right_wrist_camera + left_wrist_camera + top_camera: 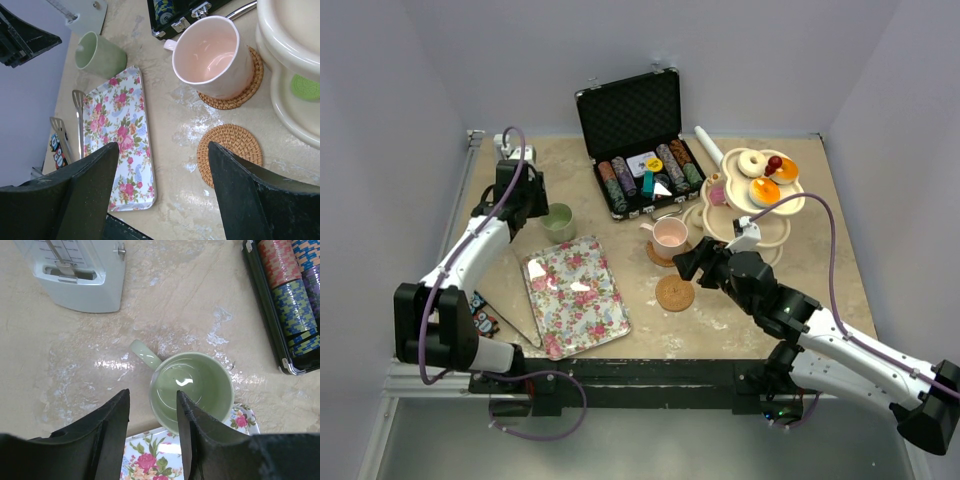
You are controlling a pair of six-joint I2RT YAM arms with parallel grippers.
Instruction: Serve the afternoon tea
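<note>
Beige table (620, 230), grey walls (520, 60), left gripper (152, 393) parted just short of green cup (200, 385), right gripper (163, 146) wide, empty

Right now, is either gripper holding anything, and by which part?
Nothing is held. The left gripper stands open just short of the green cup, near its handle; the right gripper is open and empty.

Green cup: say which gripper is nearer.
Left. The left gripper hangs just short of the green cup; the right gripper is across the tray, by the pink cup.
</note>
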